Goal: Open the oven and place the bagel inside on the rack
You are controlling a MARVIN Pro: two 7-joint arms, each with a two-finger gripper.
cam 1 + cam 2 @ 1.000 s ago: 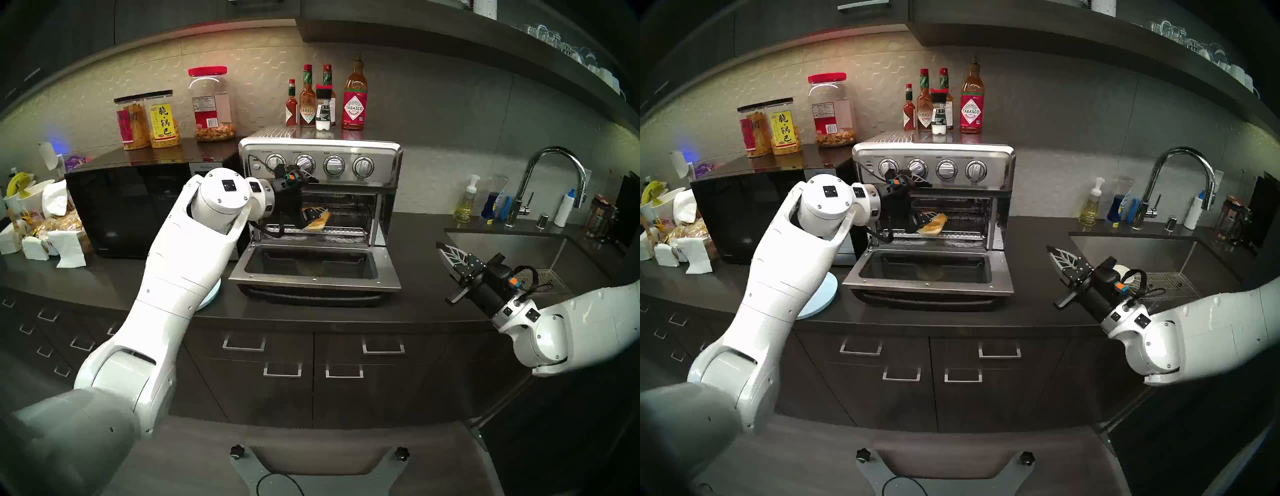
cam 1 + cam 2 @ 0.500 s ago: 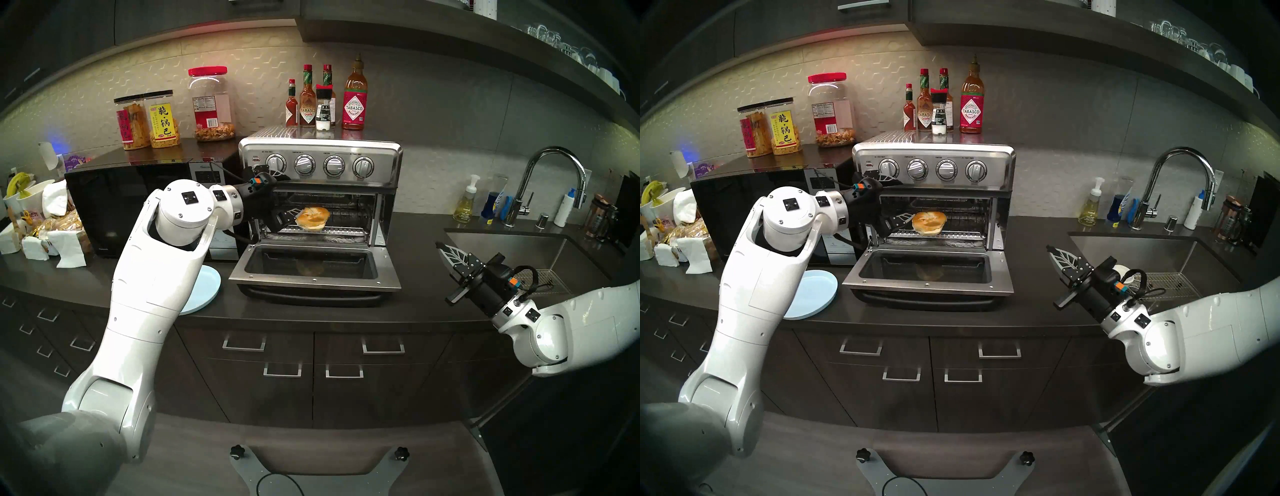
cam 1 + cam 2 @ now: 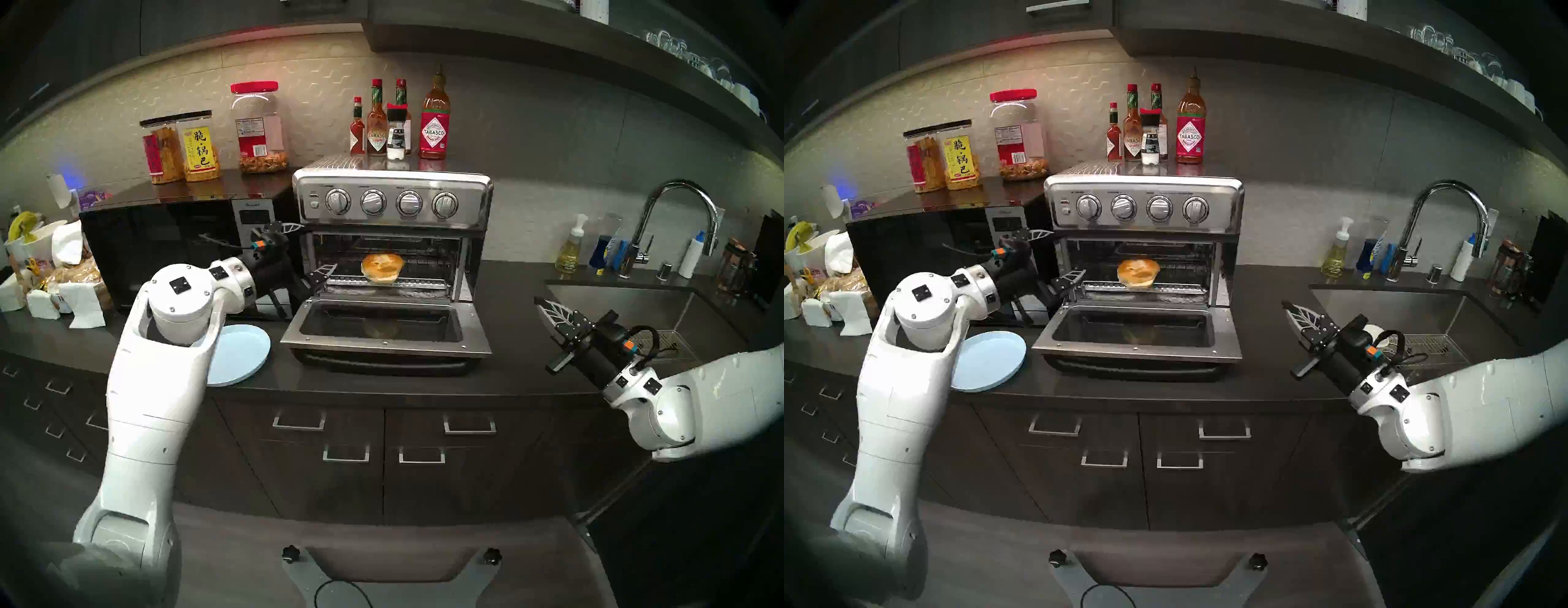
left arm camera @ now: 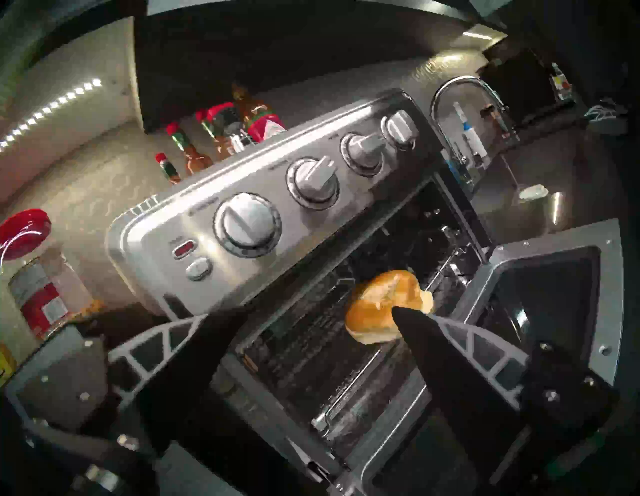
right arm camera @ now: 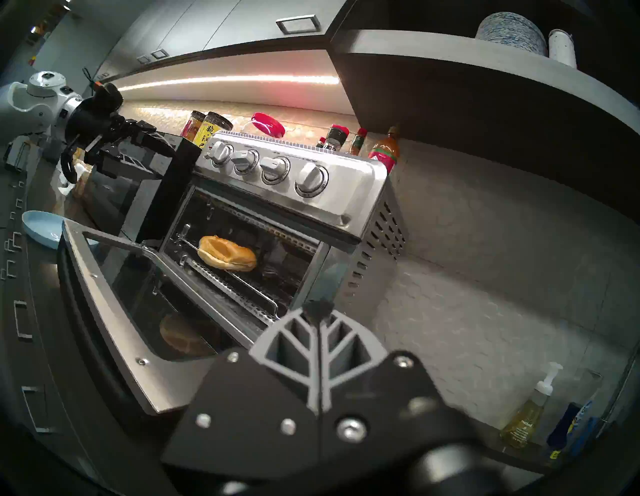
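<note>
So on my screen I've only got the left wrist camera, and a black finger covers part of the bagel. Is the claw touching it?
Observer: No. The head view shows the left gripper open, outside the oven at its left front corner, apart from the bagel.
Operator: Is the bagel lying on something?
Observer: Yes. From the front it rests on the rack, near the front edge.
Operator: And the other arm?
Observer: The right gripper is shut and empty, hovering between oven and sink.
</note>
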